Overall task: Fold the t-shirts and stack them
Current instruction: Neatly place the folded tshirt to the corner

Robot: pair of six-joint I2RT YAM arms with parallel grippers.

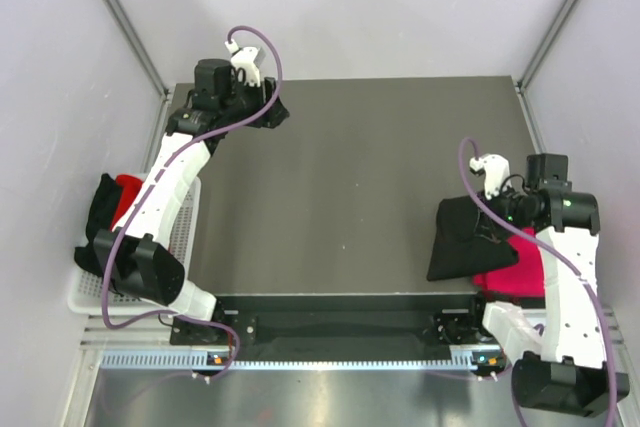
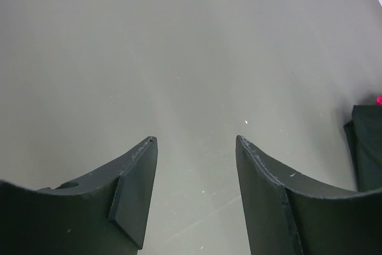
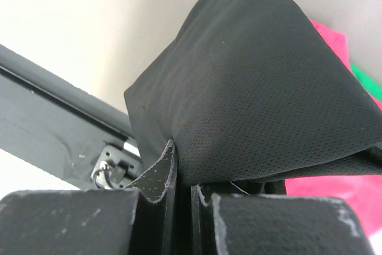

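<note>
A folded black t-shirt (image 1: pixel 458 240) hangs from my right gripper above the table's right near corner, partly over a bright pink t-shirt (image 1: pixel 508 274). My right gripper (image 1: pixel 490 231) is shut on the black t-shirt's edge. In the right wrist view the gripper (image 3: pixel 184 165) pinches the black cloth (image 3: pixel 256 88), and the pink t-shirt (image 3: pixel 334 186) shows beneath. My left gripper (image 1: pixel 278 115) is open and empty over the bare far left of the table. In the left wrist view the gripper (image 2: pixel 196 140) has its jaws wide apart, and the black t-shirt (image 2: pixel 367 147) shows at the right edge.
A white wire basket (image 1: pixel 85 297) stands off the table's left edge, with a black t-shirt (image 1: pixel 100 215) and a red one (image 1: pixel 128 191) in it. The dark table (image 1: pixel 350 187) is bounded by grey walls. A green strip (image 3: pixel 367 79) shows beside the pink cloth.
</note>
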